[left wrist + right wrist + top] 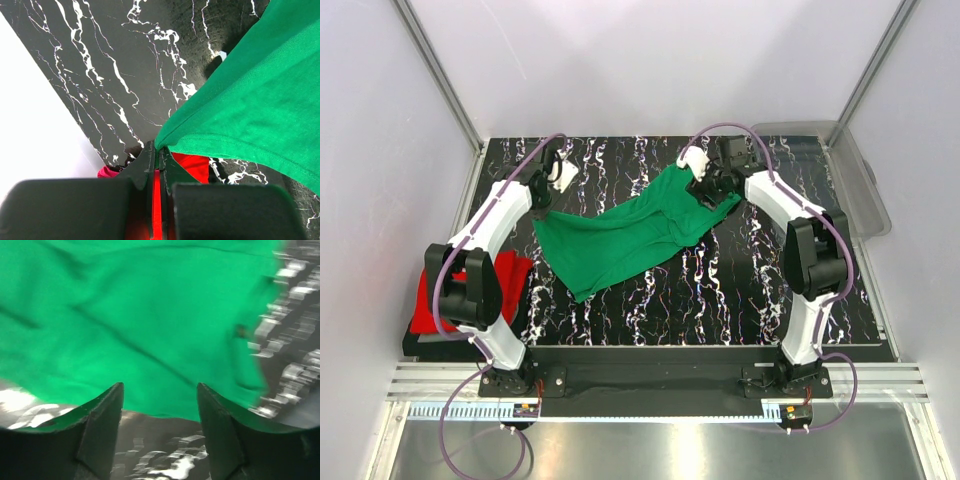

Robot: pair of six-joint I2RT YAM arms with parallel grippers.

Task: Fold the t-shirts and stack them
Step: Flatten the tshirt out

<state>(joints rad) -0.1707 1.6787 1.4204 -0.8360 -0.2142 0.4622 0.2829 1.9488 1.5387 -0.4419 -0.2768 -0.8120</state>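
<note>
Top external shows the green t-shirt (625, 238) across the table (740, 290), long axis running 8 to 2 o'clock. The left gripper (541, 203) clamps its 9 o'clock corner; the right gripper (708, 186), spread and empty, hovers at the 2 o'clock end.

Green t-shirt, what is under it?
Only the black marbled table and the red t-shirt show around the green t-shirt. The cloth covers whatever lies beneath, so nothing else can be told. The left hand pinches one corner.

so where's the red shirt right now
In the top view the red t-shirt lies at the table's left edge, partly hidden by the left arm, left of the green t-shirt.
</note>
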